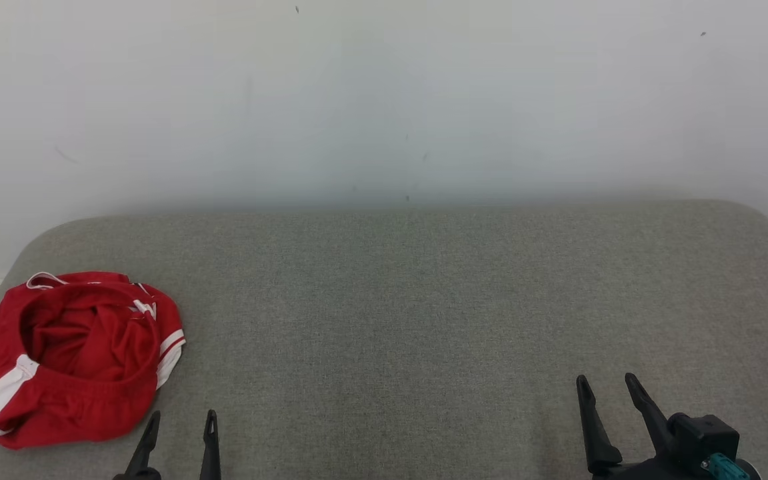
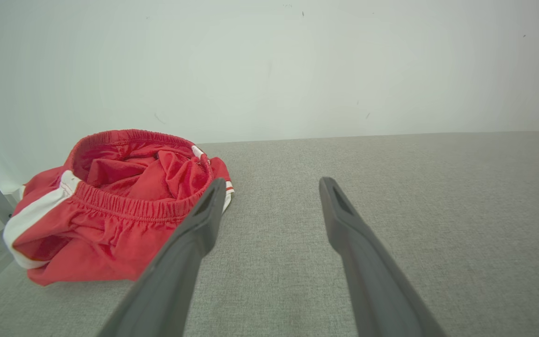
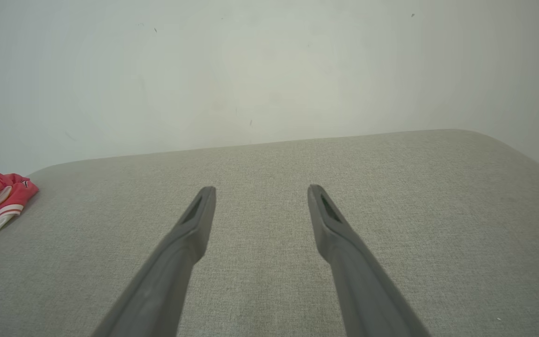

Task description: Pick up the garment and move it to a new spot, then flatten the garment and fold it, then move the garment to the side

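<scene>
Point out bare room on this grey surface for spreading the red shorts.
Free: the grey surface from the red shorts across to its rounded right end, wall behind, right gripper in front. Crowded: the left end, shorts bunched beside the left gripper.

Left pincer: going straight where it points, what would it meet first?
Likely the red shorts: the left pincer's outer finger may clip their right edge; otherwise grey cushion, then wall. Height unclear.

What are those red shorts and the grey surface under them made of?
Red shorts: thin, matte cloth, likely light synthetic sportswear fabric; it crumples softly and the waistband is gathered as if elastic. Grey surface: coarse woven upholstery, matte, judging by its flecked weave and rounded, padded-looking corners.
</scene>
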Controlling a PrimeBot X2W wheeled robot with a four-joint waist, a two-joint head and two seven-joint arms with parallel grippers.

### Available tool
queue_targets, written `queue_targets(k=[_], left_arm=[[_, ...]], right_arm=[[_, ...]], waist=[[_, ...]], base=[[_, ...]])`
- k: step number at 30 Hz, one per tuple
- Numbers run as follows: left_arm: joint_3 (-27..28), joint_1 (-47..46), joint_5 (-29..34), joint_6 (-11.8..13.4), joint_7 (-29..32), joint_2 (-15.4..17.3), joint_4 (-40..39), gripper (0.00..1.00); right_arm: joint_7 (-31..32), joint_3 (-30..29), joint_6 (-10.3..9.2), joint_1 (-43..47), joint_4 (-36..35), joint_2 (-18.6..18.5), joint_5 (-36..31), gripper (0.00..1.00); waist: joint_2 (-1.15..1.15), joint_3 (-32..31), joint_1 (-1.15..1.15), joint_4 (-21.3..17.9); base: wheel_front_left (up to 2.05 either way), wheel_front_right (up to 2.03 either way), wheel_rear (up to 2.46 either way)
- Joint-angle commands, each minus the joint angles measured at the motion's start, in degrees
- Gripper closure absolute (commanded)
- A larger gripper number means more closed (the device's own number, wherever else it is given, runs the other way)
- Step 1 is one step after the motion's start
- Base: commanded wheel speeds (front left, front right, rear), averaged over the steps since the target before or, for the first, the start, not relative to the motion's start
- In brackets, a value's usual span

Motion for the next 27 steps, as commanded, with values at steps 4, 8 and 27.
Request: queue_targets(k=[4,8,27], left_arm=[[0.3,0.7,0.5,-0.4,-0.2,-0.3,-0.1,0.0],[1.0,0.7,-0.7,-0.1,-0.2,-0.7,0.7,0.0],[1.6,-1.1,-6.7,-1.7,-0.2,-2.1,1.6,0.0]], right_arm=[[-0.2,-0.2,-0.1,0.3,0.1,0.0,-0.3,0.0],[-0.1,-0.2,-0.1,0.3,0.1,0.0,-0.4,0.0],[-0.6,-0.6,-0.1,0.7,0.8,0.0,-2.6,0.0]], waist=[[0.0,0.1,-0.01,0.0],[0.0,0.1,-0.01,0.1],[0.0,-0.1,-0.01,2.3]], base=[[0.0,0.0,0.0],[0.0,0.0,0.0],[0.0,0.0,0.0]])
